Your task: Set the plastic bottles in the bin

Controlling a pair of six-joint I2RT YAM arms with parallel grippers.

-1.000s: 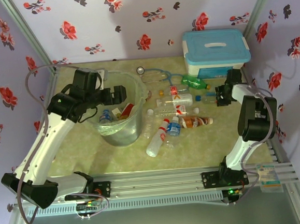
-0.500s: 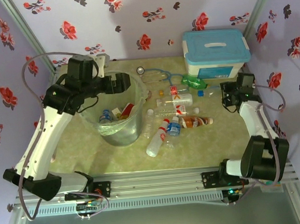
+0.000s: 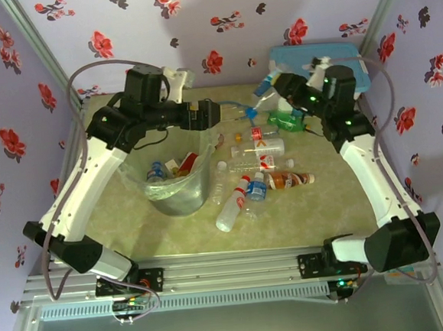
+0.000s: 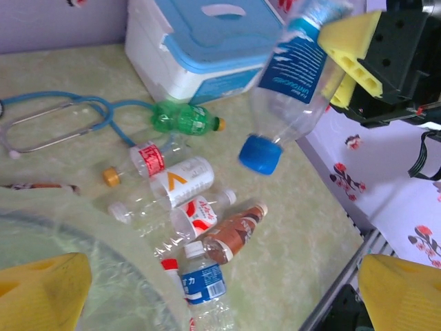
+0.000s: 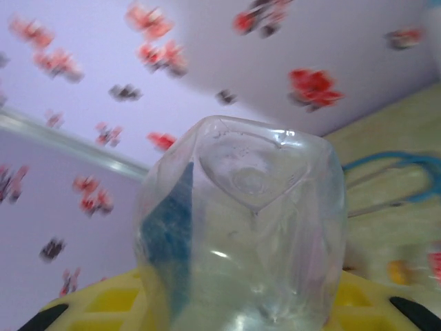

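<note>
"Where is the right claw point(image 3: 279, 84)?"

"Raised over the far side of the desk point(image 3: 126, 226), in front of the white box point(image 4: 207, 41). It is clamped on a clear blue-capped bottle point(image 4: 289, 76). Its yellow fingers point(image 4: 348, 52) pinch the bottle toward the base end, and the cap points down and to the left."

"Is the bottle over the bin point(image 3: 182, 201)?"

"No. It hangs in the air to the right of the bin."

"And the left claw point(image 3: 204, 115)?"

"Spread wide with nothing in it, above the bin's far right rim, near the held bottle's cap."

"What's inside the bin?"

"A blue-labelled bottle point(image 3: 157, 170) at the bottom, with a red item point(image 3: 189, 162) beside it."

"What lies on the desk?"

"A cluster right of the bin: a green bottle point(image 4: 182, 118), an amber-brown bottle point(image 4: 234, 231), a white-labelled bottle point(image 4: 182, 186) and several more. A blue stethoscope point(image 4: 69, 114) lies on the far side of them."
</note>
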